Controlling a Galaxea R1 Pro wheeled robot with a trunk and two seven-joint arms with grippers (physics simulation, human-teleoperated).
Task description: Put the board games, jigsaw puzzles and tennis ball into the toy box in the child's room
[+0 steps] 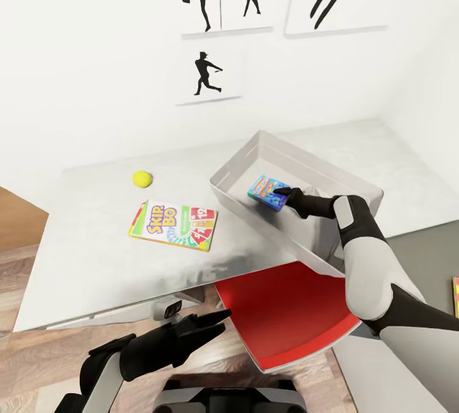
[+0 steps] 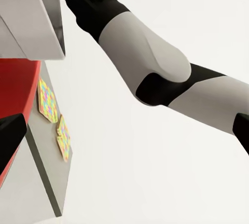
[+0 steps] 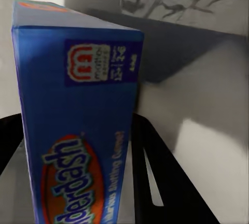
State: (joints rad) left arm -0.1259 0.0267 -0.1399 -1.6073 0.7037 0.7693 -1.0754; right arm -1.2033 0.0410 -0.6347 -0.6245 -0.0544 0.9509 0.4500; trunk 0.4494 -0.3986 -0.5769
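Inside the toy box point(image 1: 357, 187), right fingers point(image 1: 294, 194) grip the blue board game point(image 1: 268, 192).

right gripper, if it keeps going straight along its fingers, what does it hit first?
Likely the inner floor or far wall of the light grey toy box. The right gripper is shut on the small blue board game box, pointing into the bin; the exact contact point is unclear.

A small blue board game point(image 1: 269, 192) hung tilted inside the light grey toy box point(image 1: 237, 167), clamped by the right gripper point(image 1: 288, 197). The toy box sat askew at the front edge of the pale table point(image 1: 95, 260). A white-green-red Skip-Bo box point(image 1: 173, 224) lay flat near the table's middle, with the yellow tennis ball point(image 1: 142, 178) just behind it. Two puzzle-patterned boxes point(image 2: 54, 117) lay flat on the grey top.
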